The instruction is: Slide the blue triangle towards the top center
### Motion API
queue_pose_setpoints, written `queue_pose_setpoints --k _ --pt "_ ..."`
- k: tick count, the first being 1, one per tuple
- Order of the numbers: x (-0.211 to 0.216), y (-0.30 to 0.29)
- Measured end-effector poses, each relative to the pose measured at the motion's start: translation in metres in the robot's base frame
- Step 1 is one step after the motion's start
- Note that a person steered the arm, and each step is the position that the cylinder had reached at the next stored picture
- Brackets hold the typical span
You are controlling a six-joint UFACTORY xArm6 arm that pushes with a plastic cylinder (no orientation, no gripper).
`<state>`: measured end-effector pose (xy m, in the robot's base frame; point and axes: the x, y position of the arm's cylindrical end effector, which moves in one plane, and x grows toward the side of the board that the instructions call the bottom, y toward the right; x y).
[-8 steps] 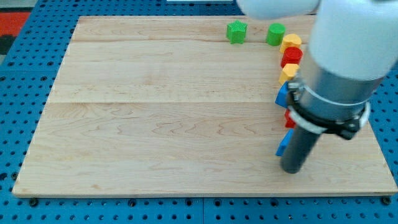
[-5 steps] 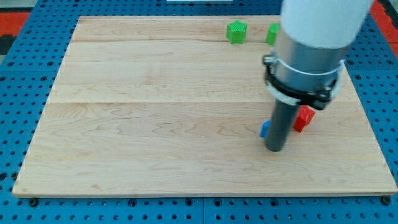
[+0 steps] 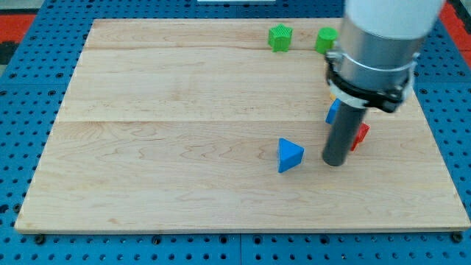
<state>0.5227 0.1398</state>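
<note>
The blue triangle lies on the wooden board, right of centre and toward the view's bottom. My tip rests on the board just to the triangle's right, a small gap apart from it. A second blue block shows partly behind the rod, above the tip. A red block sits right beside the rod on its right.
A green star-like block and a green block sit near the board's top edge, right of centre. The arm's body hides the other blocks at the upper right.
The blue triangle has slid left and now lies clear of the rod. My tip first moved left, then drew back a little to the right, leaving the triangle behind.
</note>
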Motion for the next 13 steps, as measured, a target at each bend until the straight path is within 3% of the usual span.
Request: queue_pose_setpoints --k 2,4,6,7,8,9,12,13 --pt "-0.004 -0.155" --pt "-0.082 -0.224" --pt "-0.107 -0.225" --pt "-0.077 -0.245" --pt "0.004 -0.221" --pt "-0.018 -0.169" --pt "-0.137 -0.18" --pt "-0.158 -0.18"
